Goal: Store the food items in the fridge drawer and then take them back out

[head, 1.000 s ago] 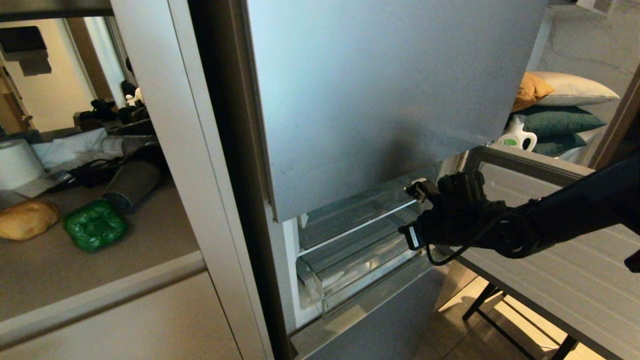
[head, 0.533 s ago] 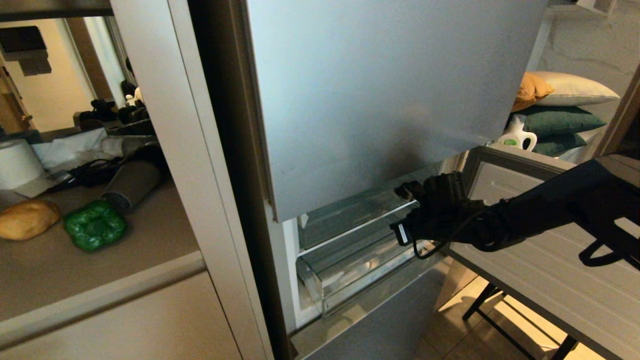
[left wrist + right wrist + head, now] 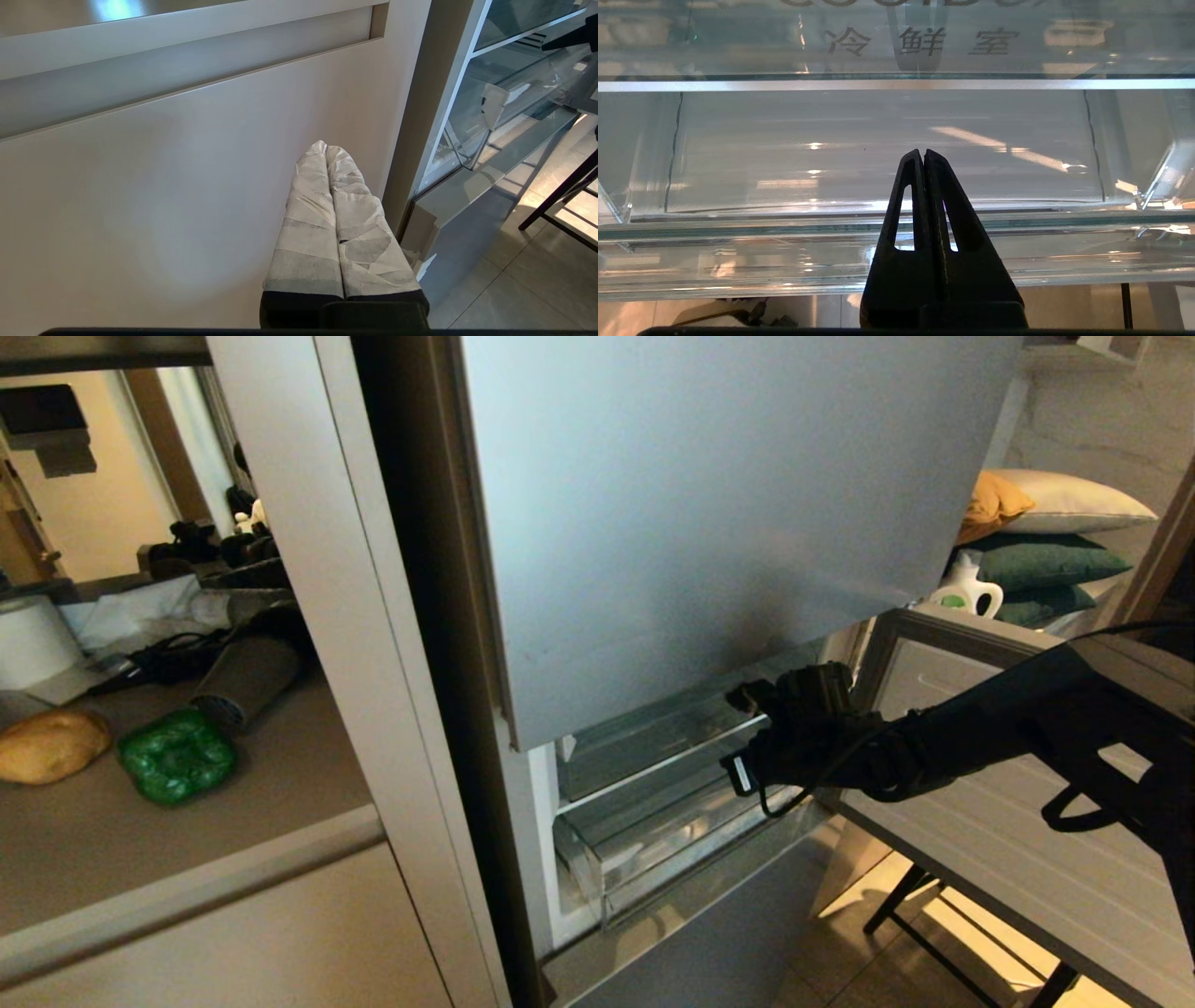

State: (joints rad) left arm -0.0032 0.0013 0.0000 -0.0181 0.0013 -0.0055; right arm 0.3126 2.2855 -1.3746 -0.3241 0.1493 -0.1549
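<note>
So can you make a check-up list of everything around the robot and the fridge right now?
Surface: grey-brown counter, left of the fridge.
Job's things: potato and green bell pepper lie side by side on the counter; clear fridge drawer is pulled out, nothing seen in it.
Clutter: paper roll, grey cylinder, dark gear behind.
Grippers: right gripper shut, empty, pointing at the drawer front; left gripper shut, empty, by the beige cabinet door.
Cables: black cable loops under the right wrist.
Surroundings: upper fridge door, open fridge door with a ribbed inside, pillows, detergent bottle.
</note>
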